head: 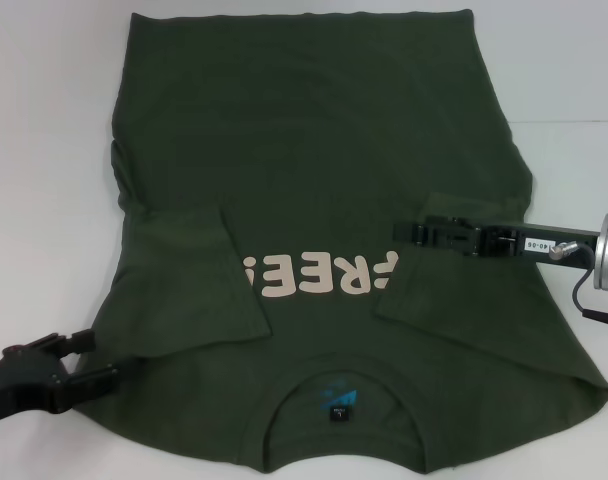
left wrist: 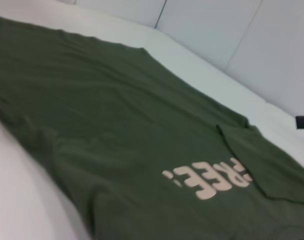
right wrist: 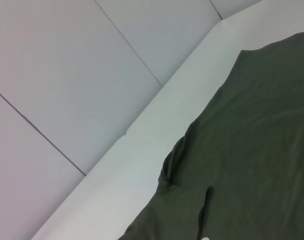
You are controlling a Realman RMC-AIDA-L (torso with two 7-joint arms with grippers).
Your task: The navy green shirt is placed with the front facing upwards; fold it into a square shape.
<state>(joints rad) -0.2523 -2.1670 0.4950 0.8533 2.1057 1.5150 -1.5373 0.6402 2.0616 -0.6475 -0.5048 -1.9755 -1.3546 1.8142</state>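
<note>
The right pincer [head: 406,231] reaches in from the right side and is over the navy green shirt [head: 314,140], just above the folded right sleeve [head: 454,290]. I cannot tell if its black fingers are open or closed, but they do not touch the cloth. On the arm behind it there is a small white label [head: 535,244] with the characters "40-05".

The left pincer [head: 84,360] is at the lower left edge of the shirt. Its two black fingers stand apart, and the lower one lies on the shirt's edge near the shoulder; nothing is clamped between them.

The shirt lies flat on the white tabletop [head: 44,150], front side up, with the collar [head: 342,372] toward the robot and the hem at the far side. Both sleeves are folded inward over the chest; the left sleeve [head: 189,275] covers a part of the print. The cream letters [head: 319,275] read "FREE" and appear upside down in the head view. Inside the collar there is a blue label [head: 339,396] and under it a small black label [head: 341,411] with a white mark too small to read.
</note>
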